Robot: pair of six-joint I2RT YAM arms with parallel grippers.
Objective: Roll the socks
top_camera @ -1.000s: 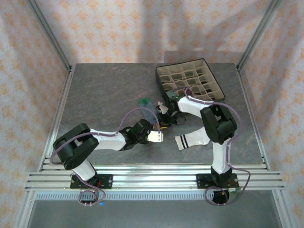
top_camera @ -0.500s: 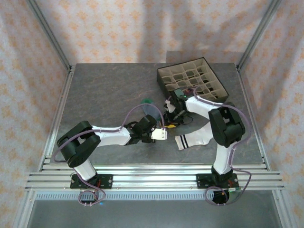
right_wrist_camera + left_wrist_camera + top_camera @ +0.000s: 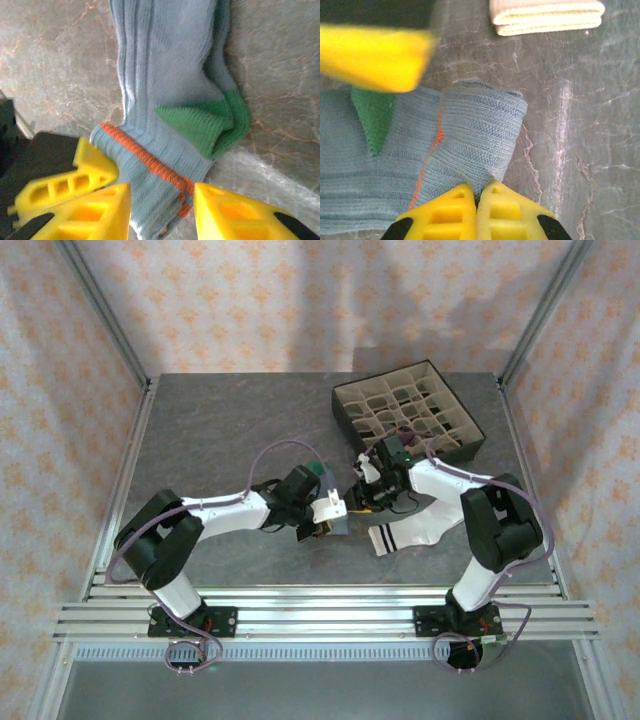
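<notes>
The grey-blue sock [image 3: 470, 135] lay bunched on the grey table [image 3: 220, 430], and the left gripper [image 3: 476, 200] was closed on a fold of it, its two yellow fingers pressed together with the ribbed cloth rising straight out from their tips. The sock's green patch [image 3: 210, 125] sat just ahead of the right gripper [image 3: 162, 210] and a little to one side. Its orange stripe [image 3: 145, 155] ran across the end nearest that gripper. The right gripper's jaws stood apart, one on each side of that striped end, with the cloth lying between them. One finger [image 3: 75, 182] of the left gripper showed just beside them. The two grippers met nose to nose over the sock. The white sock [image 3: 405, 533] with black stripes lay flat close by the right gripper, nearer the arm bases. A dark box [image 3: 338, 405] of beige compartments stood beyond the right gripper, toward the far edge.
</notes>
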